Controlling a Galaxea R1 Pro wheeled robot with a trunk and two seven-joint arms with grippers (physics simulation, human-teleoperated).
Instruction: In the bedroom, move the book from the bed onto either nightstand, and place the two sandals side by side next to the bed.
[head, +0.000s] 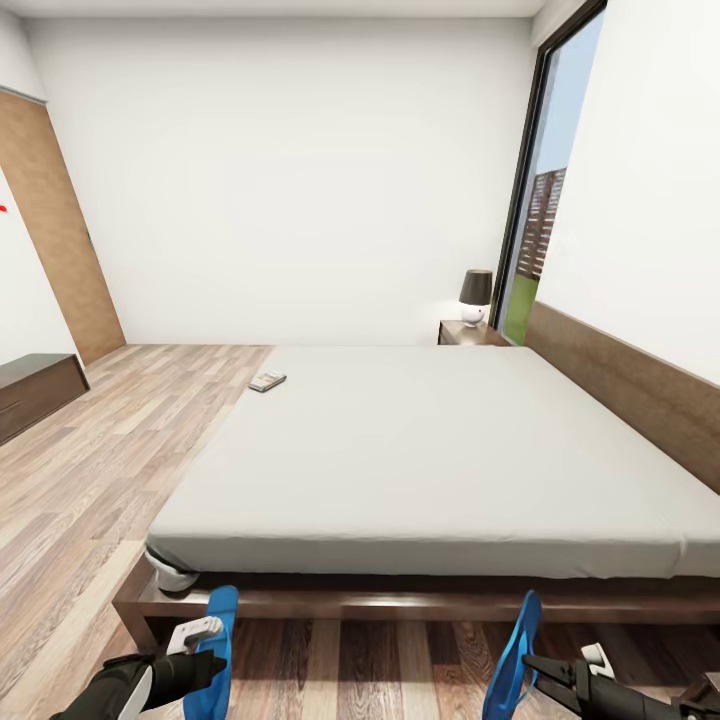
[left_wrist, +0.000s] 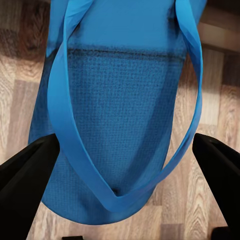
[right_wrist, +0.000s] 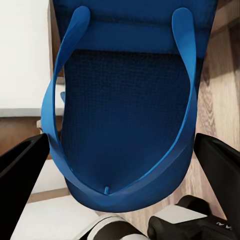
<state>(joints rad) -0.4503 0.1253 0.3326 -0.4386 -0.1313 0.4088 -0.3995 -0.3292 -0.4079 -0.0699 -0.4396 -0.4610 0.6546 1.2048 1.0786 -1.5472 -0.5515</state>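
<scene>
Holding one sandal (head: 220, 625) in my left claw (head: 200, 668) and another sandal (head: 515, 650) in my right claw (head: 535, 672), seemingly clamped; next, lay both together along the bed (head: 430, 450) frame's near edge.

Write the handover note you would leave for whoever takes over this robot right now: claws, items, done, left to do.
Left claw: shut on the left sandal, held above the floor.
Right claw: shut on the right sandal, likewise.
Book: on the bed, at its far left edge.
Nightstand: far corner, lamp on it.
Done: both sandals picked up.
Left: set them side by side beside the bed, then move the book.
</scene>
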